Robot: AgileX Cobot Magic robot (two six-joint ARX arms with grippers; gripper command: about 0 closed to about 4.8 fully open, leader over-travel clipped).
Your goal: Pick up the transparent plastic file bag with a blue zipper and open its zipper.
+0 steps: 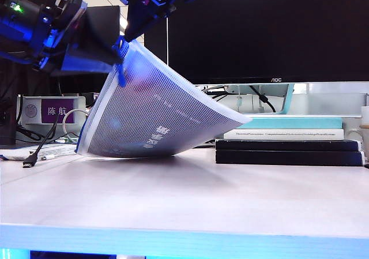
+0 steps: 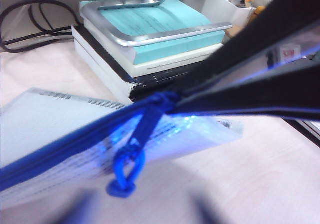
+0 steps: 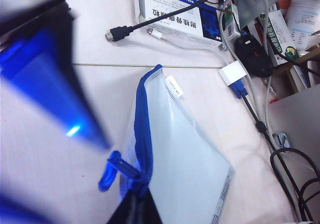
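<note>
File bag: one file bag (image 1: 155, 106), translucent mesh plastic, held up at a steep slant, high corner up at the left, lower edge resting on the worktop.
Zipper: one blue zipper (image 3: 142, 124) running along the bag's long edge; from the left wrist view its strip (image 2: 65, 149) looks closed up to the slider.
Pull: one blue cord loop (image 2: 125, 171) hanging from the slider, dangling free, nothing pinching it that I can see.
Right gripper: up at the top left of the room view, right gripper (image 1: 128, 35) has its dark fingers clamped tight on the bag's raised corner by the zipper end; in its own wrist view the fingers (image 3: 132, 211) show only as a dark wedge at the bag's edge.
Left gripper: left gripper (image 1: 118, 63) sits at the far left, just beside the same raised corner; its fingers (image 2: 250, 92) loom as big dark blurred bars by the slider, and I can't tell whether they are apart or pressed on anything.
Books: four in the stack (image 1: 288, 141) at right, two pale ones on top of two black ones.
Monitor: one big dark screen (image 1: 265, 28) behind, its metal stand foot resting on the top book.
Cables: several black cables (image 1: 40, 146) and one labelled box (image 3: 175, 19) on the far left of the worktop.
</note>
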